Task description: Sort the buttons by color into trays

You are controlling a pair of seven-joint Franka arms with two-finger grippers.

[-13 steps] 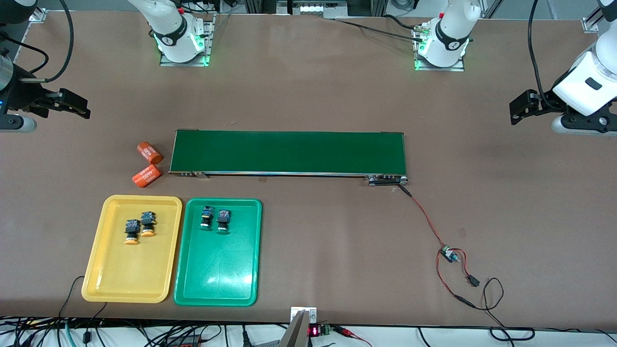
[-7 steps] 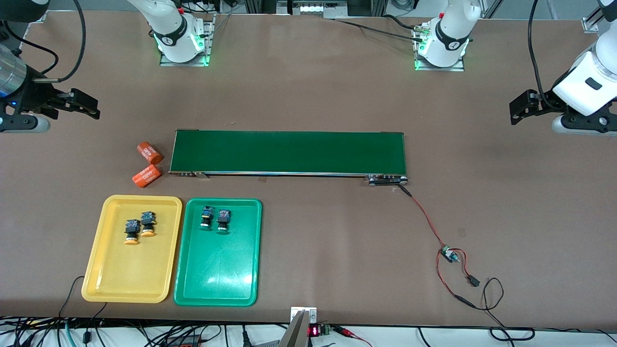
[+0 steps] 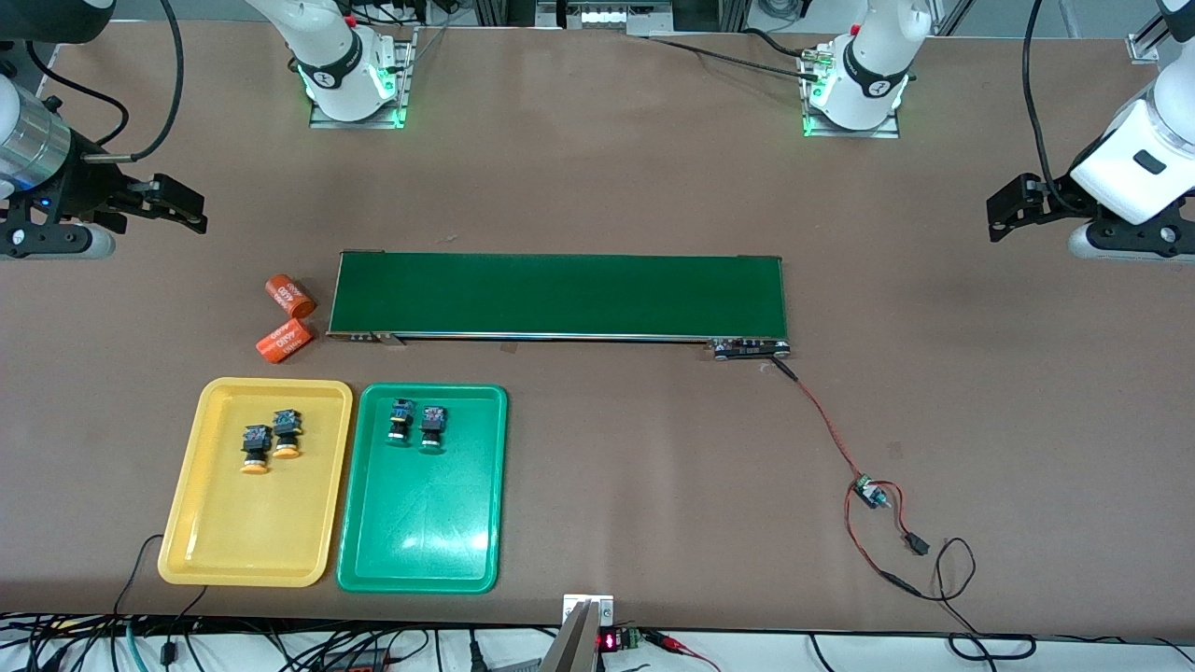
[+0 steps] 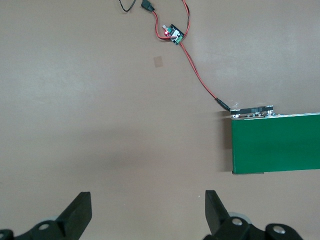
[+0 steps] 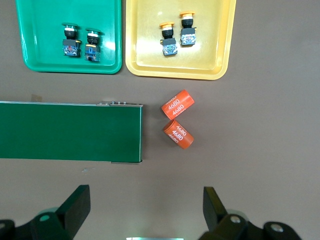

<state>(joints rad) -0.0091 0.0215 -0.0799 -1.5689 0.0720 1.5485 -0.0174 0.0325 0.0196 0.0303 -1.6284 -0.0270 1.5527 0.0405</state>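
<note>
Only the right gripper point(image 3: 177, 203) has shifted, drifting from the table's edge toward the conveyor belt point(image 3: 558, 295), while nothing on the table has changed. Both yellow-capped buttons point(image 3: 271, 441) lie in the yellow tray point(image 3: 191, 541) and both green-capped buttons point(image 3: 417, 425) in the green tray point(image 3: 373, 560), caps toward the front camera. From these the right gripper is the closer hand, jaws spread and empty. The left gripper point(image 3: 1004, 207) waits, open and empty, over bare table at its own end. The sorting looks finished.
</note>
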